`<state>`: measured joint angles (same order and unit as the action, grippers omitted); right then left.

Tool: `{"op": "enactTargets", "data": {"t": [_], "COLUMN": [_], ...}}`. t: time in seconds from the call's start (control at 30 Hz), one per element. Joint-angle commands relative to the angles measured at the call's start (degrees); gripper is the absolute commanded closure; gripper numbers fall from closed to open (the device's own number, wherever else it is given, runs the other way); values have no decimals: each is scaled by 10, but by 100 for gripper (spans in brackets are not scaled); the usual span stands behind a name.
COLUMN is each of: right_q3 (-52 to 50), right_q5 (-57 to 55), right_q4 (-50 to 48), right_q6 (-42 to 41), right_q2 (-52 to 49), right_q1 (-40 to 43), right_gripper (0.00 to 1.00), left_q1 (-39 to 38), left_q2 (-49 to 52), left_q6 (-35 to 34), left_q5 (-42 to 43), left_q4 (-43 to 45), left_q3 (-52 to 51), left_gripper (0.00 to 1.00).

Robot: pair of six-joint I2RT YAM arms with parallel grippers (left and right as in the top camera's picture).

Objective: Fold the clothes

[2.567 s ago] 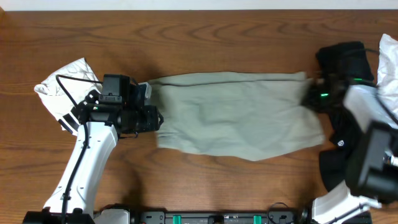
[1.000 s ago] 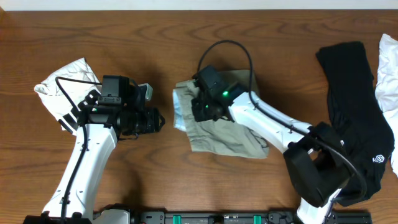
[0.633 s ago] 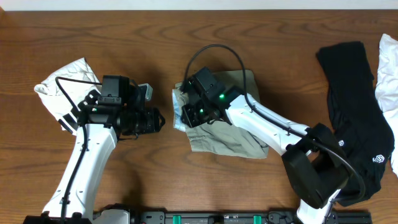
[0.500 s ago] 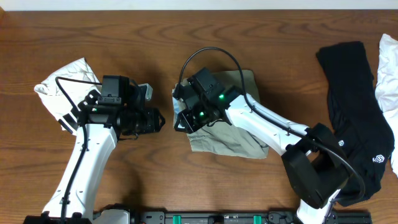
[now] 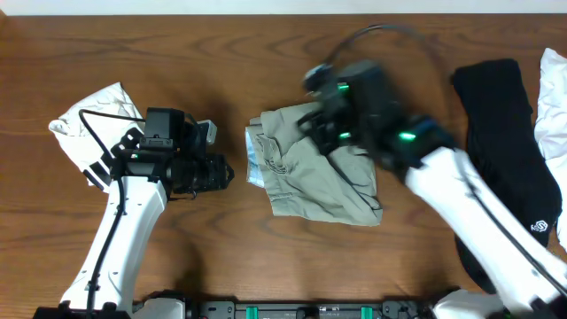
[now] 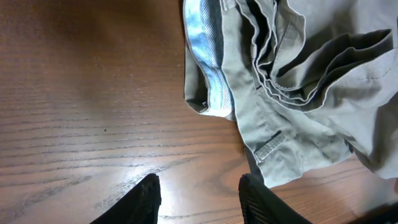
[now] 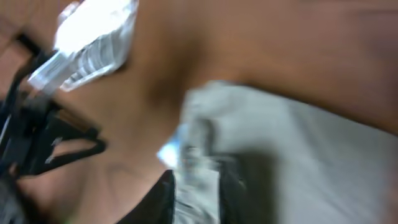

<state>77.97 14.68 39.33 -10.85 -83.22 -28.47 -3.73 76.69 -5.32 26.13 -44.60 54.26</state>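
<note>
At the far left a white garment (image 5: pixel 92 117) lies bunched on the desk (image 5: pixel 177 53), and just beside it sits our left claw (image 6: pixel 198 190), its fingers spread with only bare wood between them, facing the olive trousers (image 5: pixel 312 170) from a short way off without touching them. The trousers sit in the middle of the desk as a doubled-over bundle, the waistband end toward the left claw with its pale blue lining (image 6: pixel 209 53) turned out and several loose folds piled on top, so we judge the fold as made but untidy. Over the bundle's upper right part is our right claw (image 7: pixel 198 196); both views of it are smeared by blur, yet its fingers look parted with nothing held between them. To finish this step well we would take the waistband edge through every layer rather than the top one only, tuck the blue lining under, and press the ridges flat before any further fold. One claw should pin the bundle while the other draws the cloth, or the whole pile may slide across the smooth wood. Well to the right a black garment (image 5: pixel 505 151) lies lengthwise, and another white cloth (image 5: pixel 555 93) shows at the edge, both apparently not yet folded.
</note>
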Motion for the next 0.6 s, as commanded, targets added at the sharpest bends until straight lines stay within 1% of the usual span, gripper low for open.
{"op": "enactTargets", "data": {"t": [0.0,0.1,0.17,0.3,0.4,0.47,0.57], "right_q3": [0,-6,-17,-44,-63,-65,-65], "right_q5": [-83,-83,-83,-105,-59,-6,97], "right_q4": [43,93,106,97,76,70,68], "right_q6": [-35,-45,-46,-82,-84,-61,25], "right_q2": [9,-9,-28,-89,-138,-169,-202], "right_q1": [50,86,95,87,64,42,2], "right_gripper": [84,85,85,86,87,89,89], "left_q1": [4,4,4,4,4,4,4], "left_q2": [-8,-8,-8,-8,-8,-8,-8], "left_q6": [1,1,1,1,1,1,1], "left_q5": [-9,-9,-9,-9,-9,-9,-9], "left_q4": [-2,-2,-2,-4,-8,-10,-10], "left_q3": [3,3,3,3,3,3,3], "left_gripper": [56,56,55,56,56,55,56]}}
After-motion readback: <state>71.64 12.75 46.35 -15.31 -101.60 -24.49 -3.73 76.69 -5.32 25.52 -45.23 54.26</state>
